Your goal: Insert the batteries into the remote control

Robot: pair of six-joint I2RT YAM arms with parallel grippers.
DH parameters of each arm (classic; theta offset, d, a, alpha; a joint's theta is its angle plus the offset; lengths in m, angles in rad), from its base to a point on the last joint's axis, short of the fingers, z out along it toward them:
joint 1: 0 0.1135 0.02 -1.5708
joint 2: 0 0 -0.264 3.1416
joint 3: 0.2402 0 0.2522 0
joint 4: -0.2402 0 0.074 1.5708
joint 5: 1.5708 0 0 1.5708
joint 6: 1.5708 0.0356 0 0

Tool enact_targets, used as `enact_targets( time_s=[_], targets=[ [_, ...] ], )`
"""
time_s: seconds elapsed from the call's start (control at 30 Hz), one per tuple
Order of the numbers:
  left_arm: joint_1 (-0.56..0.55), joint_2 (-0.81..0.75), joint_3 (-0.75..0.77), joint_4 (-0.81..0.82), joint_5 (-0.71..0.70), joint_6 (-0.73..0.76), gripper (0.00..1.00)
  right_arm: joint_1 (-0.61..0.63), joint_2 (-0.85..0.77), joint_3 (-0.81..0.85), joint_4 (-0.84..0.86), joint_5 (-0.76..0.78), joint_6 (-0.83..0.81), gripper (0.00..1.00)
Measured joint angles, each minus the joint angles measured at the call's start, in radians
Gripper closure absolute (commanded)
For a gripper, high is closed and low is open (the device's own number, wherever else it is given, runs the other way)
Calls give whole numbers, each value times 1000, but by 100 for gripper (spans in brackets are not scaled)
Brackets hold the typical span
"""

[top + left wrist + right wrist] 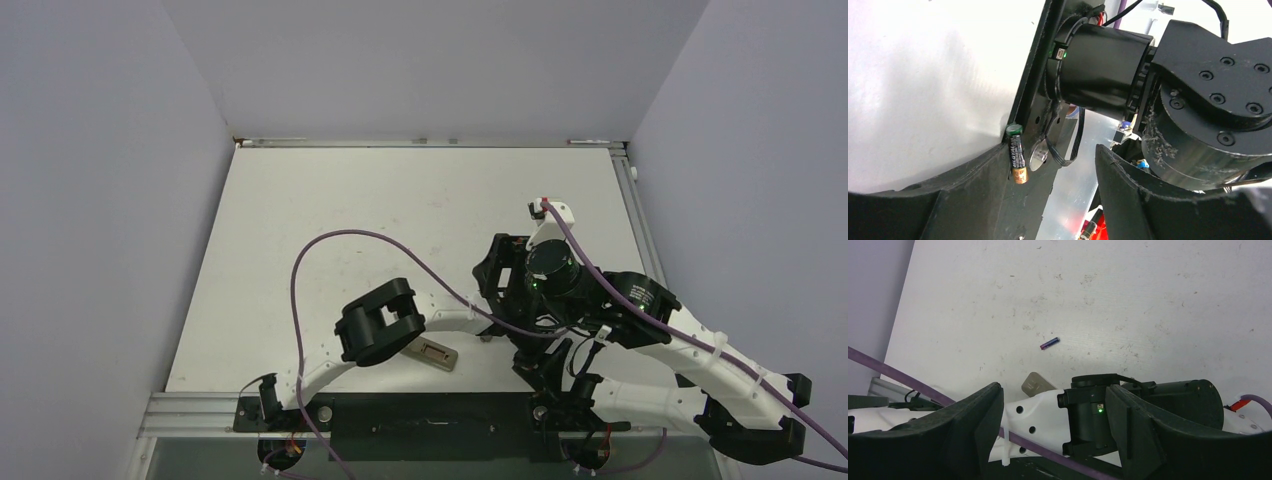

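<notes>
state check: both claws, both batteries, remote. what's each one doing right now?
left claw: open, nothing clamped.
right claw: open, empty.
black-and-gold battery: not loaded, close beside one side of the left claw.
purple-blue battery: not loaded, lying loose on the table.
remote control: flat on the table, back up, battery recess uncovered.
</notes>
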Motion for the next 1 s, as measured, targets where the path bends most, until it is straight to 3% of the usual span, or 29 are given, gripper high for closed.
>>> enact_targets(
  time_s=[0.63,1.0],
  targets=[
    [160,-155,-269,70,-22,-23,43,0,8,-3,0,2,0,28],
    [98,-204,-245,-47,-140,100,37,-1,2,-17,-2,19,19,28]
  ],
)
